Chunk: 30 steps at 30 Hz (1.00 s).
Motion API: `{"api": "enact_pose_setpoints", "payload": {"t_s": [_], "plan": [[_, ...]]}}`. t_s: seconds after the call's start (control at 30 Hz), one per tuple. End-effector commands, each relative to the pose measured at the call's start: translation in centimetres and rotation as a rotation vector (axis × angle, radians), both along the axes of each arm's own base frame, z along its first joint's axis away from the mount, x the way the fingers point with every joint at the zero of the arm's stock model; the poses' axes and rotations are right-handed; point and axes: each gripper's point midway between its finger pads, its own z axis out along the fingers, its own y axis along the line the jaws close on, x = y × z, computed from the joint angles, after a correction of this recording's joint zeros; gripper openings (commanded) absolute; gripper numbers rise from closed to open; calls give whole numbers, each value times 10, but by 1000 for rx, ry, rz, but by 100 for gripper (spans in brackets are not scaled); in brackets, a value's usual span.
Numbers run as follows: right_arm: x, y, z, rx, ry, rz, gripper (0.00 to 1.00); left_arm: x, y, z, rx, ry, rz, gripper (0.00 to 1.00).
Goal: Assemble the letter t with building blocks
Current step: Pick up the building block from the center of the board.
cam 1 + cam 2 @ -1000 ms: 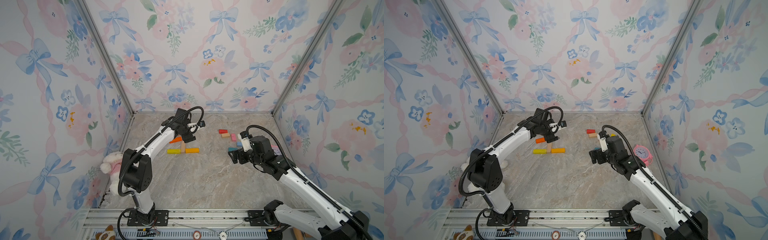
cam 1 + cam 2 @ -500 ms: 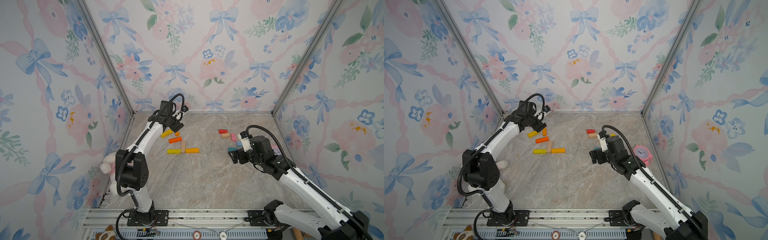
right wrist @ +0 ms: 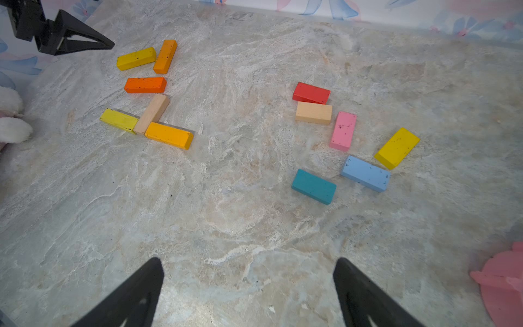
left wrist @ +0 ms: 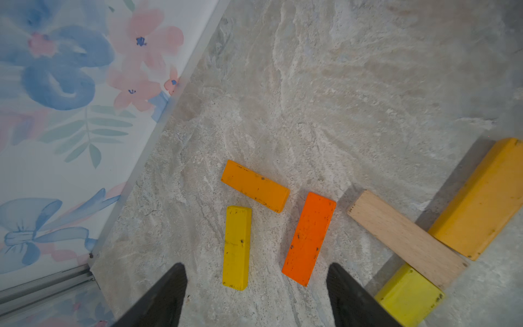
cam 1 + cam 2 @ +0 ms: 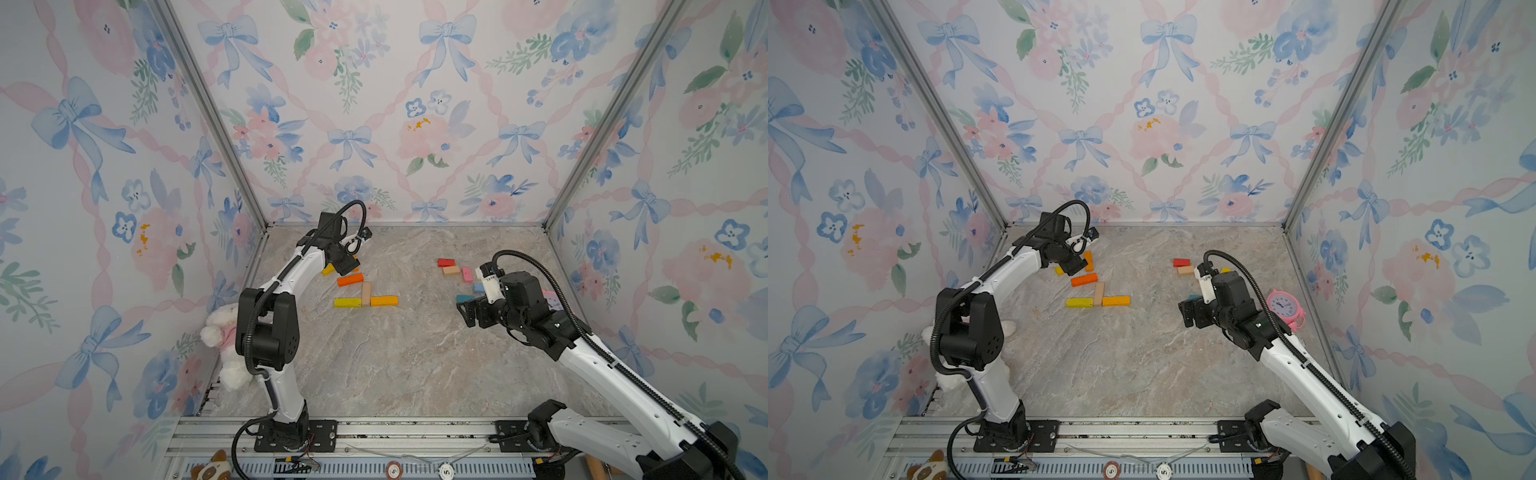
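Note:
Building blocks lie flat in two groups. At the left, a tan block [image 5: 366, 293] stands between a yellow block [image 5: 347, 302] and an amber one [image 5: 384, 300]. An orange block [image 4: 309, 238], a yellow one [image 4: 237, 247] and an amber one [image 4: 255, 186] lie loose behind them. My left gripper [image 4: 256, 271] hovers open over the near ends of those yellow and orange blocks, holding nothing. At the right lie red [image 3: 311, 93], peach [image 3: 313, 113], pink [image 3: 343, 130], yellow [image 3: 397, 148], blue [image 3: 365, 173] and teal [image 3: 313, 186] blocks. My right gripper [image 3: 249, 263] is open and empty, short of them.
A white plush toy [image 5: 224, 340] leans at the left wall behind the left arm. A pink alarm clock [image 5: 1283, 307] stands at the right wall beside the right arm. Flowered walls close in the marble floor on three sides.
My left arm swung back toward the left rear corner, then came forward over the loose yellow and orange blocks, its jaws narrowing a little. The right arm has not moved.

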Motion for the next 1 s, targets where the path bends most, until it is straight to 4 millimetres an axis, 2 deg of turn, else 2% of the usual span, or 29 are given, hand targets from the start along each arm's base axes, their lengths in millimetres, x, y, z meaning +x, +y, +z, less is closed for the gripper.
{"api": "enact_pose_setpoints", "payload": {"t_s": [0.0, 0.23, 0.5, 0.97], "plan": [[1, -6, 5, -13, -5, -16, 96, 4, 2, -22, 17, 44, -24, 80], [3, -5, 4, -14, -5, -16, 96, 7, 0, -43, -1, 96, -28, 76], [4, -5, 2, -15, 3, -13, 96, -14, -3, -66, -1, 173, -85, 74], [1, -6, 4, -10, 0, -15, 96, -28, 2, -91, 11, 238, -74, 71]]}}
